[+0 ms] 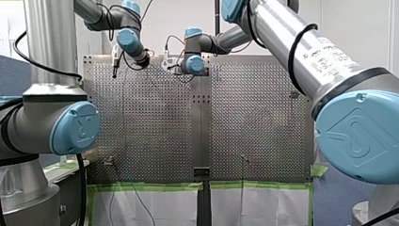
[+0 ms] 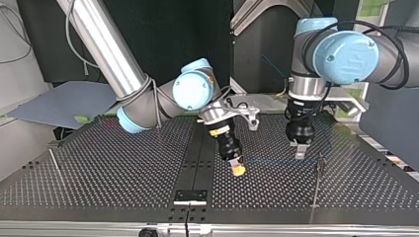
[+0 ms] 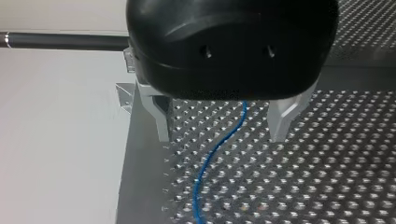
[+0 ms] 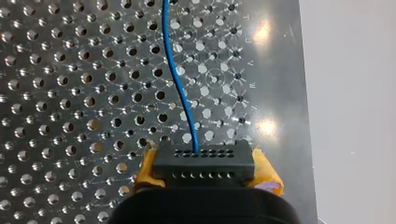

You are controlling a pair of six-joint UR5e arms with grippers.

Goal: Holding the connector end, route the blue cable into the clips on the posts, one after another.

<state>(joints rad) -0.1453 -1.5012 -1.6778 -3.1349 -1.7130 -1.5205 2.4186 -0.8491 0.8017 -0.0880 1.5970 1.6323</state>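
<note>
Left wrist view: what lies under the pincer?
The blue cable crosses the perforated table between the open fingers of the left pincer; its run behind the body is covered.

In the right wrist view you can read single letters, apparently T, U, V, W, in a row along the perforated table edge. In the front view, the printing on my right arm is too blurred to read.

You are viewing a perforated table: green tape is edging it, white sheets are lying beyond it, a black plate is sitting on its seam.
</note>
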